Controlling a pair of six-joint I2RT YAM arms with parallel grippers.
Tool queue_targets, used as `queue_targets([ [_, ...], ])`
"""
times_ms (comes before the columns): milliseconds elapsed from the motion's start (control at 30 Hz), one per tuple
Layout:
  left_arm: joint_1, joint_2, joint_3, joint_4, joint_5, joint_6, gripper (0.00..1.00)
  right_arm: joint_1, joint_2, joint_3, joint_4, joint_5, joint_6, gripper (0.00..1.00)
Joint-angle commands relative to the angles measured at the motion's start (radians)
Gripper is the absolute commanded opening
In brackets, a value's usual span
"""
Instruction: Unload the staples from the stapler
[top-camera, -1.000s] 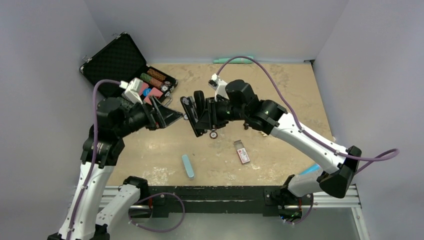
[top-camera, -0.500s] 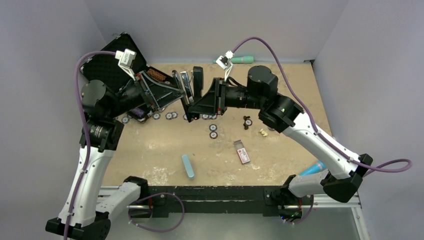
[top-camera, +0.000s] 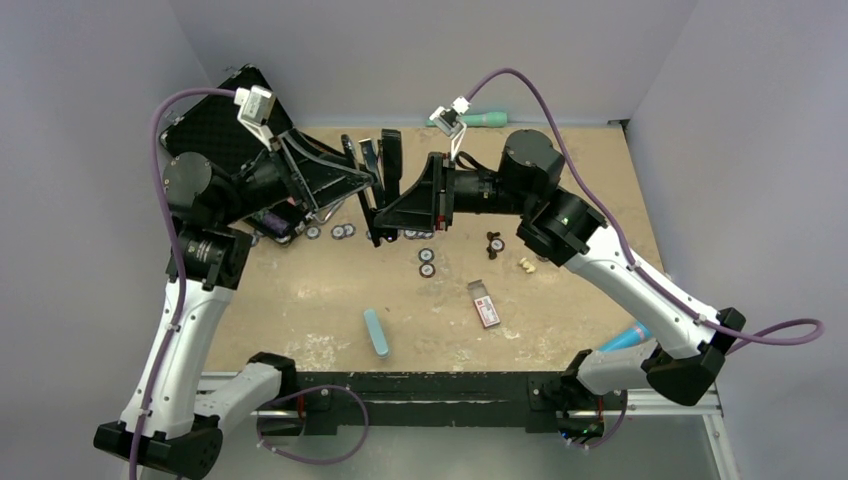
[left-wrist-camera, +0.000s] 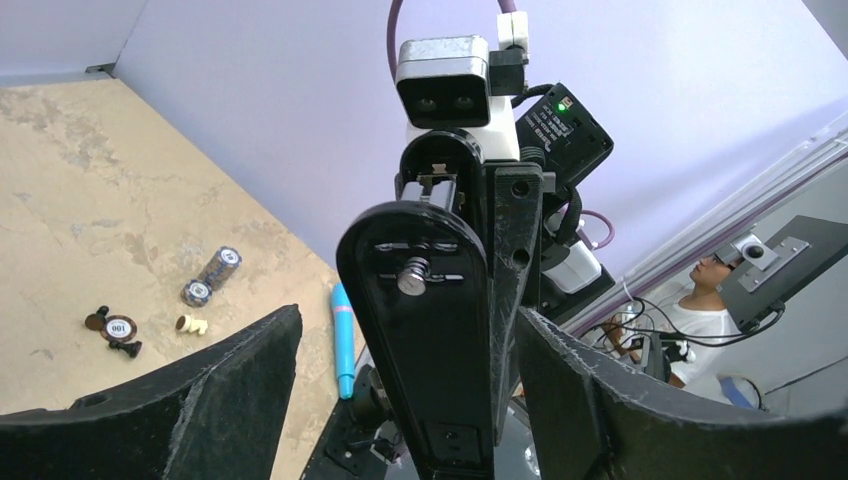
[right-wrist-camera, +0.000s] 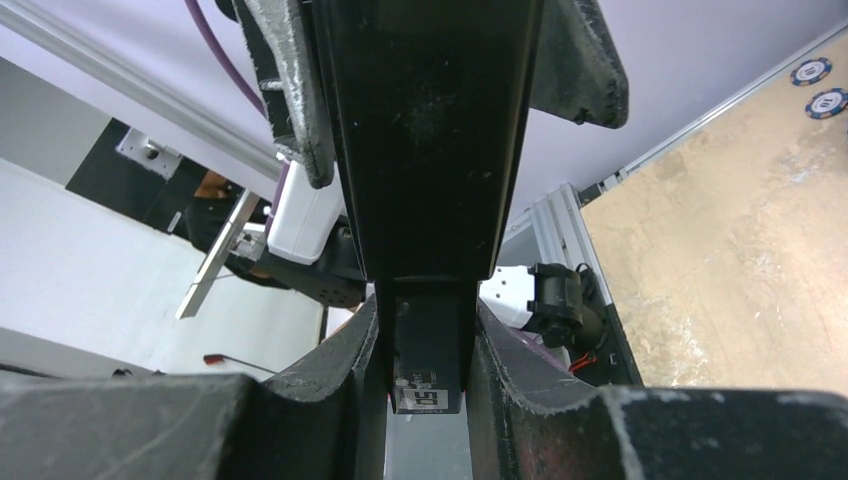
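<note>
- The stapler (top-camera: 385, 172) was at upper centre of the top view. It was held in the air above the table (top-camera: 300, 290) and stood roughly on end between the two arms.
- Right gripper (right-wrist-camera: 425, 345): clenched on the stapler's lower end. In the right wrist view both pads pressed its narrow black stem at bottom centre.
- Left gripper (left-wrist-camera: 410, 340): jaws spread, with the stapler's black body standing between them at frame centre. A gap showed on the frame-left side, while the frame-right finger (left-wrist-camera: 620, 400) lay just beside the body. It had no grip yet.
- Handling, as a judgement: the body looked rigid and fairly light, with smooth sides likely to slip under a shallow pinch. The hinged halves might swing if only one were held. It would be best taken across the flat sides, one gripper to each half.
- The staples were not visible in any view and were presumably inside the magazine. A thin strip of that kind would likely drop or break apart once freed.
</note>
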Motion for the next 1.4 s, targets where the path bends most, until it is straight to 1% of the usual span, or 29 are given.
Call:
queue_targets([
  [0,0.001,0.006,0.042,0.058,0.016,-0.008,0.80,-0.002,-0.009,0.017,0.127,-0.043,0.006,0.00],
  [67,0.000,0.011,0.047,0.060,0.017,-0.012,0.79,-0.002,-0.005,0.013,0.157,-0.052,0.009,0.00],
  [233,-0.004,0.016,0.048,0.055,0.017,-0.011,0.76,-0.002,0.005,0.011,0.167,-0.062,0.012,0.00],
  [267,-0.004,0.016,0.048,0.053,0.016,-0.011,0.73,-0.002,0.007,0.012,0.169,-0.062,0.012,0.00],
  [333,-0.007,0.017,0.045,0.046,0.015,-0.007,0.65,-0.002,0.010,0.009,0.174,-0.063,0.014,0.00],
  [400,-0.007,0.012,0.045,0.025,0.013,0.005,0.50,-0.002,0.011,0.004,0.181,-0.063,0.017,0.00],
  [433,-0.007,0.009,0.046,0.012,0.010,0.014,0.38,-0.002,0.010,0.001,0.186,-0.063,0.019,0.00],
  [467,-0.008,0.007,0.048,-0.005,0.009,0.023,0.18,-0.002,0.008,-0.003,0.189,-0.061,0.020,0.00],
  [500,-0.009,0.004,0.049,-0.032,0.007,0.034,0.01,-0.002,0.007,-0.007,0.191,-0.058,0.022,0.00],
  [633,-0.009,-0.012,0.047,-0.122,-0.012,0.076,0.00,-0.004,-0.003,-0.028,0.194,-0.026,0.009,0.00],
  [667,-0.009,-0.014,0.047,-0.141,-0.018,0.086,0.00,-0.004,-0.004,-0.031,0.188,-0.017,0.003,0.05],
  [700,-0.009,-0.017,0.048,-0.161,-0.028,0.094,0.00,-0.006,-0.005,-0.033,0.173,-0.007,-0.004,0.21],
  [733,-0.009,-0.018,0.054,-0.194,-0.042,0.107,0.00,-0.009,-0.004,-0.032,0.152,0.009,-0.011,0.52],
  [767,-0.009,-0.018,0.060,-0.233,-0.059,0.124,0.00,-0.011,-0.002,-0.032,0.137,0.028,-0.015,0.91],
  [800,-0.009,-0.020,0.062,-0.265,-0.069,0.137,0.00,-0.012,-0.001,-0.034,0.100,0.047,-0.023,0.98],
  [1033,-0.008,-0.037,0.025,-0.339,-0.126,0.160,0.00,-0.032,-0.040,-0.100,-0.023,0.183,-0.054,0.99],
  [1133,-0.007,-0.035,0.015,-0.456,-0.208,0.192,0.00,-0.061,-0.082,-0.158,-0.062,0.250,-0.038,0.99],
  [1267,-0.007,-0.023,-0.032,-0.578,-0.279,0.208,0.00,-0.123,-0.133,-0.253,-0.083,0.259,0.021,0.99],
  [1367,-0.007,-0.016,-0.082,-0.656,-0.321,0.231,0.00,-0.137,-0.156,-0.271,-0.130,0.303,0.021,0.97],
])
